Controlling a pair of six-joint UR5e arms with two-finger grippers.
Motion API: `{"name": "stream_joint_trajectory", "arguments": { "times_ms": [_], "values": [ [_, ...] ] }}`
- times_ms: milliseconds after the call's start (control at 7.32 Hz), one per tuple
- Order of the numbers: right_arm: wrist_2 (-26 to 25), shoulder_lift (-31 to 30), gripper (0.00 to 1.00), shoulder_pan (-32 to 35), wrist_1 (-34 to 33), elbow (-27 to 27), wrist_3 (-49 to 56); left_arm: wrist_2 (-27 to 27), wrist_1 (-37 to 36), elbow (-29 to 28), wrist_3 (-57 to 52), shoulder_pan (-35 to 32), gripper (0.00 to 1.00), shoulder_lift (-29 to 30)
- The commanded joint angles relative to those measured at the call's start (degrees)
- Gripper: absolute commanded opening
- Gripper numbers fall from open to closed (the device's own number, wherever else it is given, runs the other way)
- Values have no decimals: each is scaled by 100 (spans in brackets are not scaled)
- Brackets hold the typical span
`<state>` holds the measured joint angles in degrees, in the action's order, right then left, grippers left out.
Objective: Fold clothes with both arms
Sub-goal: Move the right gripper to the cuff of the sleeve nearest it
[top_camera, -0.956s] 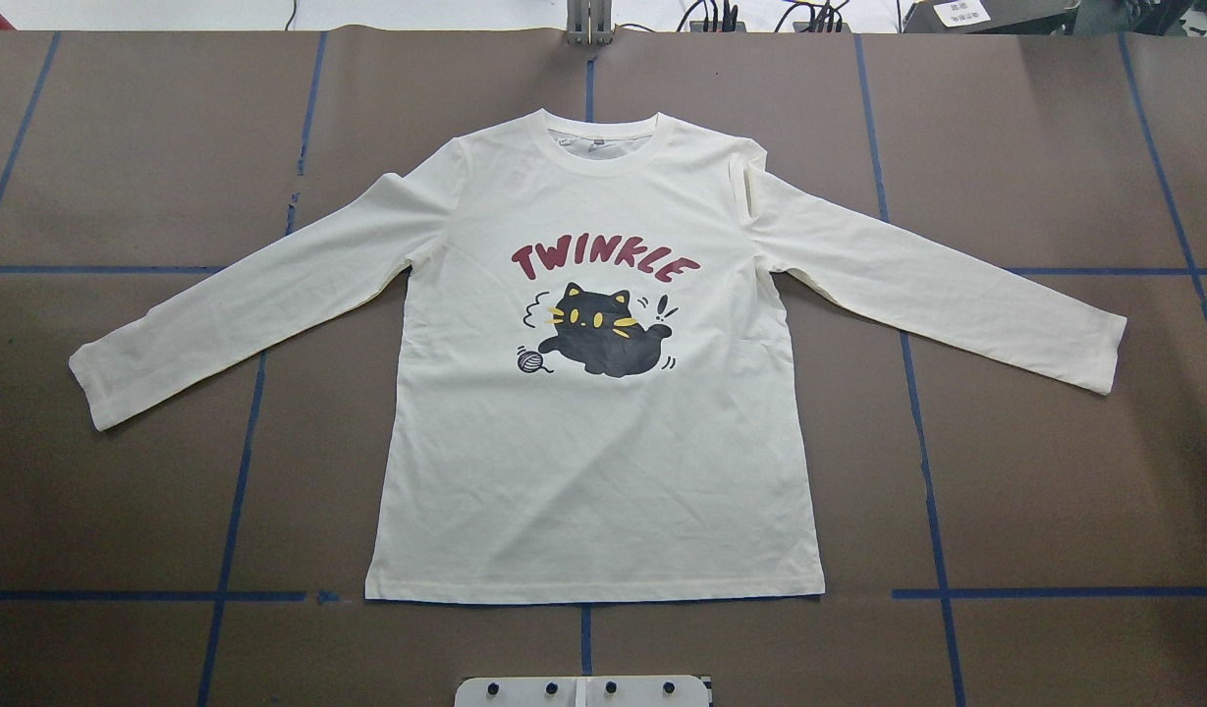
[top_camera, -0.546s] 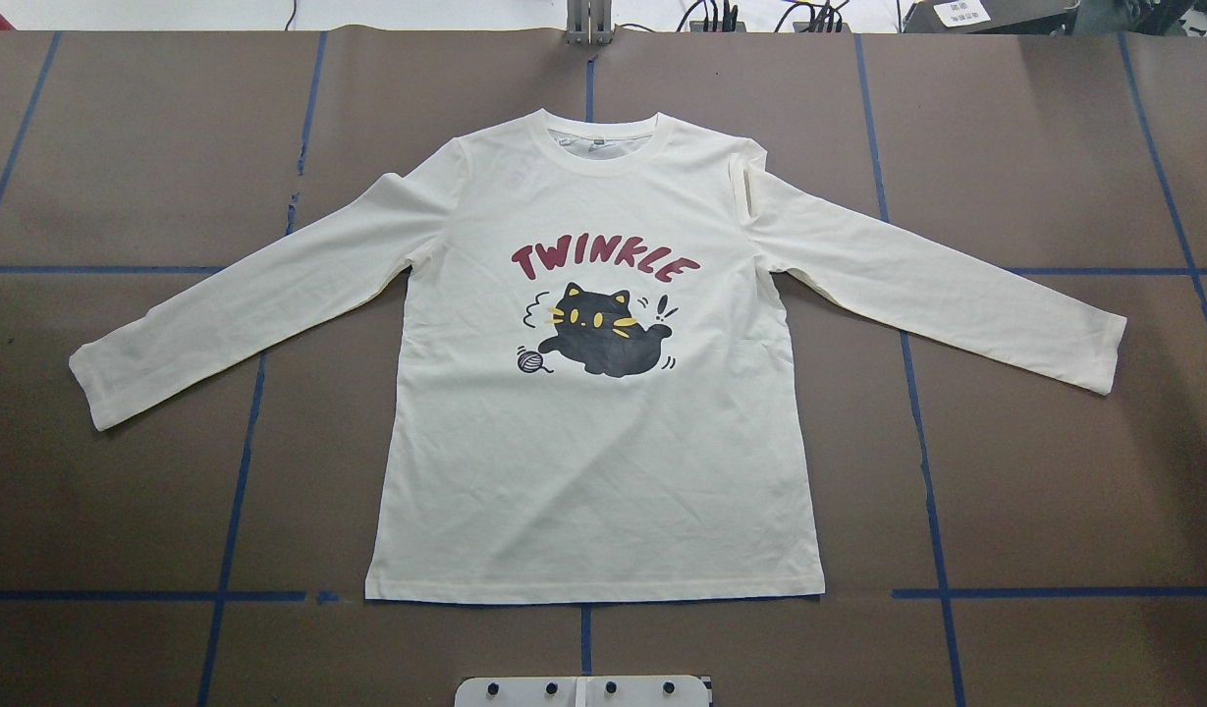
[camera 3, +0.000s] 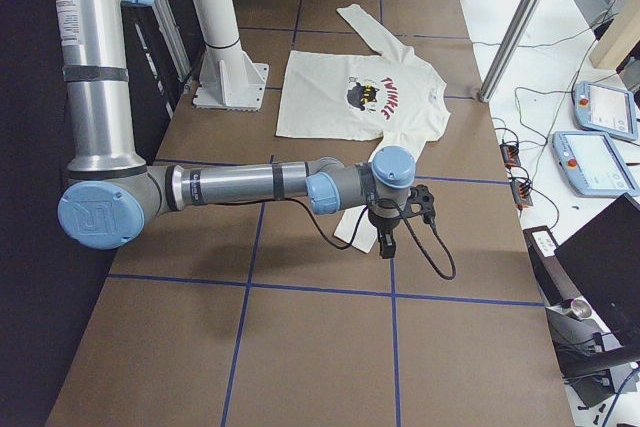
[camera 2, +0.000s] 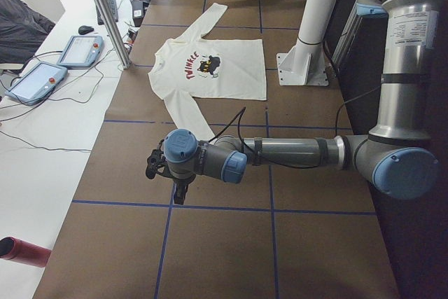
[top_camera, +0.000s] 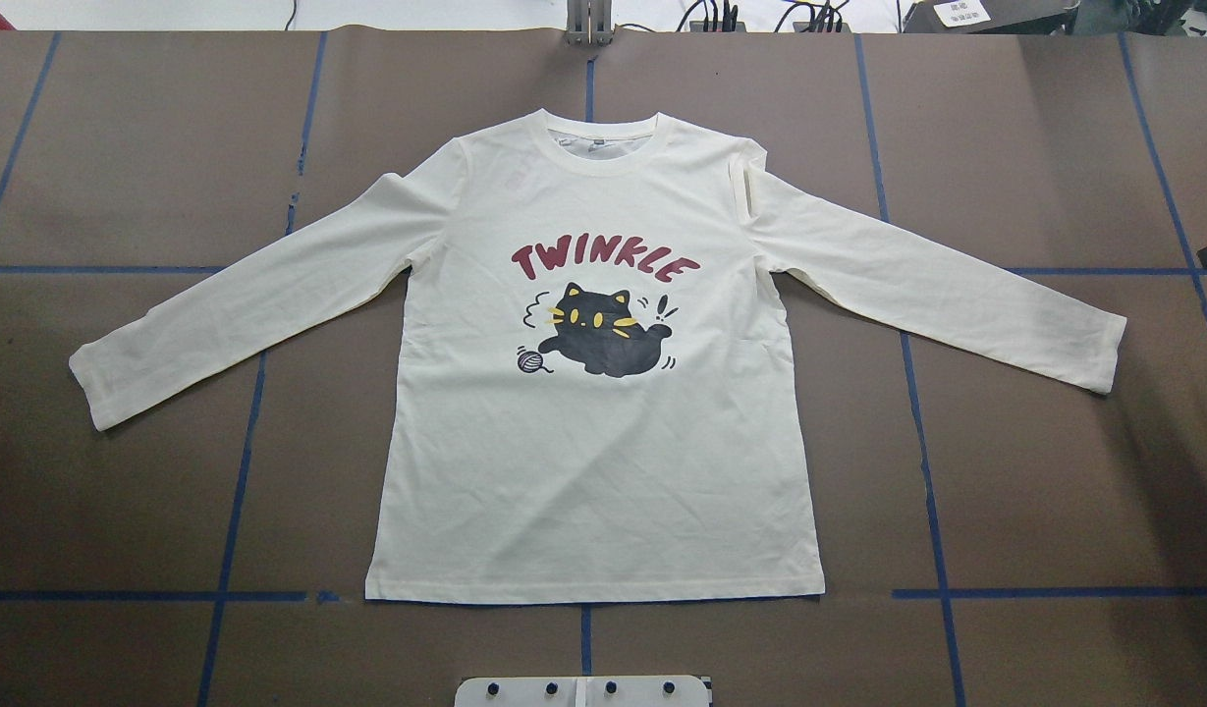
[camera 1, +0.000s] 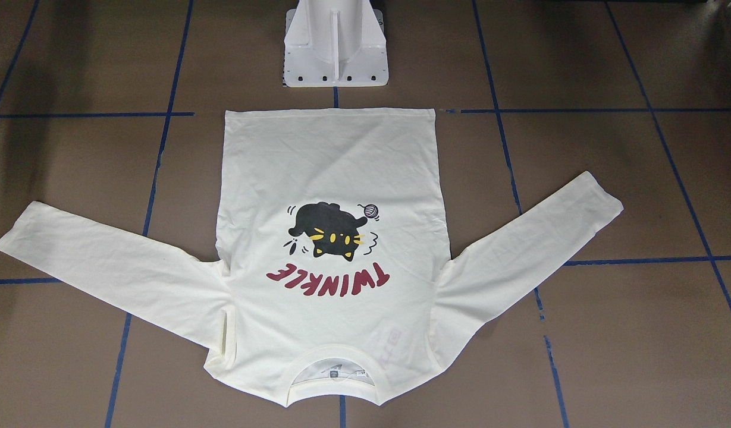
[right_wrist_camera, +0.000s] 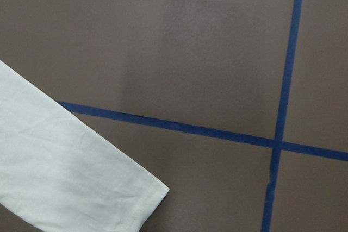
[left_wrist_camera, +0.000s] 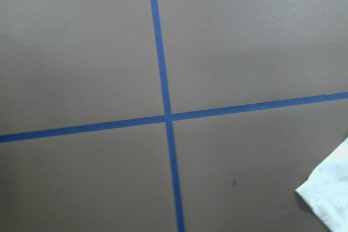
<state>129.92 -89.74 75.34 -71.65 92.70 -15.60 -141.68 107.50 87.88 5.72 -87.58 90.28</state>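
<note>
The cream-white long-sleeved T-shirt (top_camera: 593,442) lies flat and print up on the brown table, sleeves spread; it also shows in the front-facing view (camera 1: 332,178). My left gripper (camera 2: 179,194) hangs over bare table just beyond the left sleeve cuff (top_camera: 92,383); the left wrist view shows only a cuff corner (left_wrist_camera: 329,202). My right gripper (camera 3: 386,243) hangs by the right sleeve cuff (top_camera: 1104,353); the right wrist view shows that sleeve end (right_wrist_camera: 70,183). Both grippers are open. Nothing is held that I can see.
The white pedestal (camera 1: 335,53) stands just behind the shirt's hem. Blue tape lines (top_camera: 922,442) grid the table. Teach pendants (camera 2: 80,50) lie on the side bench, beside a metal post (camera 2: 105,12). A red bottle (camera 2: 21,251) lies by the table's near left corner.
The shirt has not moved. A dark part of the right arm has come in at the overhead view's right edge, and a shadow now falls near the right cuff.
</note>
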Motion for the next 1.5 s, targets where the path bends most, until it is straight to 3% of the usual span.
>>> {"name": "stream_joint_trajectory", "arguments": {
  "times_ms": [0,546,1366],
  "values": [
    [-301,-271,100,-703,869,-41,-1072,-167,586,-104,78,4,100,43],
    [-362,-97,100,-1249,1486,-838,-1507,-167,1238,-323,69,4,100,-160],
    [-318,-61,100,-1443,1505,-938,-1516,-185,1247,-403,61,4,100,-177]
  ]
}}
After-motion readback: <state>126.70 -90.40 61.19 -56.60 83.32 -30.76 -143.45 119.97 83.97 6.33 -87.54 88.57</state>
